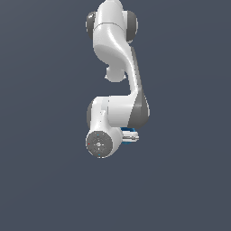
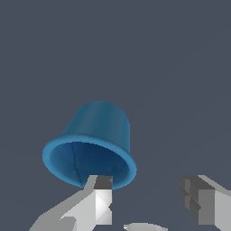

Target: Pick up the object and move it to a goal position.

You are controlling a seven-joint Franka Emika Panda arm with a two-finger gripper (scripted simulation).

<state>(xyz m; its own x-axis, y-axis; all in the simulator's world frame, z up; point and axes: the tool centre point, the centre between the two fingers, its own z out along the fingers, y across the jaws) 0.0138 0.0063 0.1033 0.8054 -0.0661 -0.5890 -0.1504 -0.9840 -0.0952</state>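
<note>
Cup sits mostly outside spread fingers

Exterior view: Panda arm (image 1: 115, 67) hangs down the middle of the frame over a plain dark grey floor (image 1: 40, 189), its wrist flange turned toward the camera. Only a sliver of the blue cup (image 1: 130, 134) shows, peeking out just to the exterior view's right of the wrist; the gripper's fingers show over it here. Nothing else stands on the floor, so there is open room on every side, and no goal marker is visible.

Wrist view: the cup (image 2: 92, 144) is seen with its flared rim and hollow mouth facing the camera and its narrower closed end pointing away, so its long axis runs roughly along the approach direction. The gripper (image 2: 151, 196) has its fingers apart, not clamped on anything. One fingertip (image 2: 103, 184) overlaps the cup's rim, the other (image 2: 194, 198) stands well clear of it. Judging from this, the cup lies mostly beyond one finger rather than midway, so the claw should probably shift sideways toward the cup before closing.
</note>
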